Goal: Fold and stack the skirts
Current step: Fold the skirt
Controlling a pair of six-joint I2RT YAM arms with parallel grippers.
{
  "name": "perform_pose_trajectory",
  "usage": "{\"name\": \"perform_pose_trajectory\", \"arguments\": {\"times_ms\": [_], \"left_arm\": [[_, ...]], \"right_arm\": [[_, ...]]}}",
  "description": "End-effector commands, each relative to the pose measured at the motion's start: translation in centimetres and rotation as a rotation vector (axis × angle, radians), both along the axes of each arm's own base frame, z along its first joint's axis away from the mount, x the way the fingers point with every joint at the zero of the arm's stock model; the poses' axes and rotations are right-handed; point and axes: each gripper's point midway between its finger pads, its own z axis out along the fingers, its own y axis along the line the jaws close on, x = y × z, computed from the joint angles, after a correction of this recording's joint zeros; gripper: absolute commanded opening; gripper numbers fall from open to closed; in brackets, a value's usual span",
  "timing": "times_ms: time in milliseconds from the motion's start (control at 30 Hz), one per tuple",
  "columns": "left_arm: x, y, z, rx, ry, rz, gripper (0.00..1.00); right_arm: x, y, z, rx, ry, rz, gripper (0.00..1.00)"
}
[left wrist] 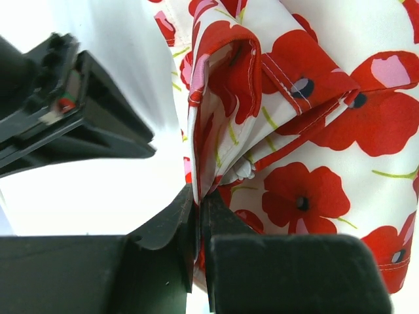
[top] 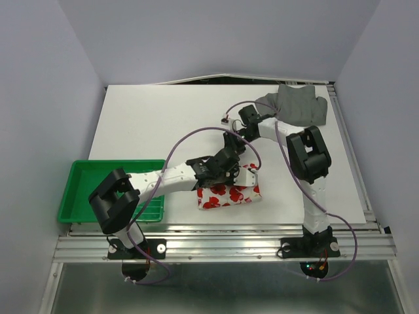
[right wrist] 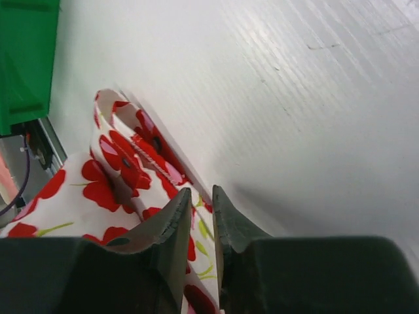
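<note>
The white skirt with red flowers (top: 229,195) lies folded into a small bundle near the table's front edge. My left gripper (left wrist: 198,196) is shut on a standing fold of that skirt (left wrist: 314,131), with the cloth pinched between its tips. My right gripper (right wrist: 201,195) is down at the skirt's far edge (right wrist: 124,157). Its jaws stand a narrow gap apart, and the cloth's edge runs into that gap. In the top view both grippers crowd together over the bundle's back edge, left (top: 222,176) and right (top: 241,160). The dark grey skirt (top: 298,104) lies crumpled at the far right corner.
A green tray (top: 78,196) sits at the front left, hanging over the table's edge, and shows in the right wrist view too (right wrist: 26,59). The white table top (top: 163,124) is ringed by pale walls. Cables loop over both arms.
</note>
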Motion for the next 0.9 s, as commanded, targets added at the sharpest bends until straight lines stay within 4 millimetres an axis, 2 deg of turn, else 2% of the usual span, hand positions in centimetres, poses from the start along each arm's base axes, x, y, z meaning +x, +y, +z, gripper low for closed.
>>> {"name": "perform_pose_trajectory", "arguments": {"times_ms": [0,167,267,300,333,367,433,533,567,667,700,767,800,833,867], "left_arm": [[0.9,-0.2,2.2,-0.051,-0.052,0.015,0.00],[2.0,-0.1,1.0,-0.032,-0.053,0.027,0.00],[2.6,-0.2,0.0,-0.020,-0.050,0.034,0.13],[2.9,-0.2,-0.3,-0.018,-0.050,0.038,0.24],[3.0,-0.2,-0.3,-0.021,-0.053,0.040,0.24],[3.1,-0.3,-0.4,-0.022,-0.055,0.038,0.32],[3.3,-0.6,0.0,-0.036,-0.064,0.037,0.39],[3.3,-0.9,0.9,-0.054,-0.068,0.033,0.46],[3.3,-0.9,1.6,-0.064,-0.071,0.039,0.51],[3.3,-1.0,3.8,-0.104,-0.080,0.048,0.57],[3.0,-0.8,4.2,-0.102,-0.068,0.054,0.58],[2.6,-0.9,6.3,-0.157,-0.057,0.066,0.61],[2.2,-0.6,6.7,-0.159,-0.039,0.072,0.63],[1.9,-0.4,7.8,-0.190,-0.036,0.080,0.63],[1.3,-0.3,8.1,-0.209,-0.008,0.097,0.64]], "right_arm": [[-1.5,-0.7,-4.0,-0.057,0.073,0.011,0.23],[-3.3,-1.1,-4.9,-0.045,0.128,0.037,0.19],[-3.6,-1.1,-4.7,-0.039,0.130,0.041,0.18],[-3.6,-1.1,-4.5,-0.037,0.131,0.040,0.19],[-3.5,-1.0,-4.4,-0.037,0.127,0.039,0.19],[-3.2,-1.0,-4.2,-0.036,0.114,0.038,0.18],[-2.6,-1.0,-3.8,-0.049,0.091,0.027,0.20],[-0.8,-1.1,-2.8,-0.065,0.034,-0.002,0.24],[0.4,-1.0,-1.9,-0.073,-0.013,-0.016,0.27],[3.3,-1.6,0.2,-0.080,-0.093,-0.070,0.34],[4.7,-2.5,0.9,-0.094,-0.119,-0.112,0.41],[7.3,-3.2,3.4,-0.078,-0.184,-0.163,0.47],[8.7,-4.6,4.6,-0.070,-0.200,-0.214,0.49],[9.9,-5.2,6.1,-0.055,-0.231,-0.240,0.50],[10.6,-5.9,7.4,-0.044,-0.250,-0.267,0.54]]}}
